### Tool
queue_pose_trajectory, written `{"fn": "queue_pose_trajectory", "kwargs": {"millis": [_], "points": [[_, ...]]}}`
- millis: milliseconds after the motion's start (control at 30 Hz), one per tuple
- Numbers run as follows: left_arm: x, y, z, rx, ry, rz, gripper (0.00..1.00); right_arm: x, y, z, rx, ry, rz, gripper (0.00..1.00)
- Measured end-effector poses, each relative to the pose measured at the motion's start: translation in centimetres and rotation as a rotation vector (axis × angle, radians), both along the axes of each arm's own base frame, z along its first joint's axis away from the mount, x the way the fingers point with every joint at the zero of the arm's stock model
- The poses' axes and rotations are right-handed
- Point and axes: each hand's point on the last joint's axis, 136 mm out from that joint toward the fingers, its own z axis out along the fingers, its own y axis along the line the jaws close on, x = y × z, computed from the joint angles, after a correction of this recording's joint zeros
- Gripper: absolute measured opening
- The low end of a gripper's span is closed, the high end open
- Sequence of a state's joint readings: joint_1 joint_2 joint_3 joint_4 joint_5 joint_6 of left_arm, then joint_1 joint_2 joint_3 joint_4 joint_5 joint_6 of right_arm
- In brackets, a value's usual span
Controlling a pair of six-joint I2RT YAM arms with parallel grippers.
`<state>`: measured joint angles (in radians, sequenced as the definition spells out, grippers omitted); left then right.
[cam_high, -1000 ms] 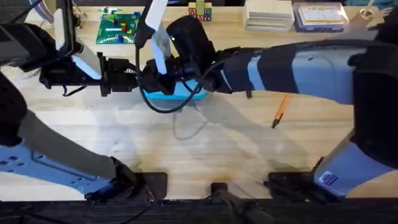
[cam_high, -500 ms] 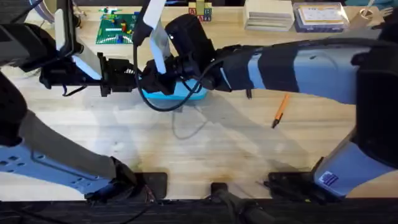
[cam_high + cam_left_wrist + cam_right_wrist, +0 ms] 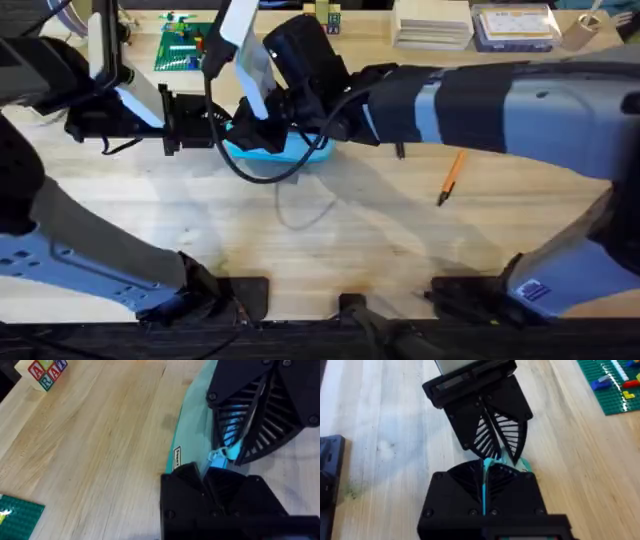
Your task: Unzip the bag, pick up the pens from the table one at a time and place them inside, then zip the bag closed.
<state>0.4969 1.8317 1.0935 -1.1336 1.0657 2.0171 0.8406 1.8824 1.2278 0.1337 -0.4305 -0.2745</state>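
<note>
Meanwhile, the light-blue bag [image 3: 283, 150] is held on the wooden table [image 3: 330, 240] at its far middle, pinched by both grippers at its left end. The left gripper [image 3: 222, 128] is clamped on the bag's left end; in the left wrist view its black fingers [image 3: 192, 485] are pressed together on the fabric beside a small white label [image 3: 177, 459]. The right gripper [image 3: 262, 125], reached across from the right, is closed on the bag; in the right wrist view a thin blue strip of the bag [image 3: 484, 485] is squeezed between its fingers. An orange pen [image 3: 449, 177] with a dark tip lies on the table, well apart to the right. A green brick baseplate [image 3: 187, 44] lies at the far edge.
</note>
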Motion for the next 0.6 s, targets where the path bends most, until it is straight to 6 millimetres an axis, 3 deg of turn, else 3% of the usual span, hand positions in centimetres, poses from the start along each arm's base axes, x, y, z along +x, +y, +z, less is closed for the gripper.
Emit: {"fn": "queue_pose_trajectory", "kwargs": {"millis": [500, 600], "points": [[-0.09, -0.08, 0.05, -0.004, 0.006, 0.0, 0.042, -0.11, -0.17, -0.31, -0.018, -0.002, 0.004, 0.029], [-0.08, -0.08, 0.04, -0.004, 0.005, 0.0, 0.042, -0.15, -0.15, -0.32, -0.019, -0.003, 0.006, 0.167]]}}
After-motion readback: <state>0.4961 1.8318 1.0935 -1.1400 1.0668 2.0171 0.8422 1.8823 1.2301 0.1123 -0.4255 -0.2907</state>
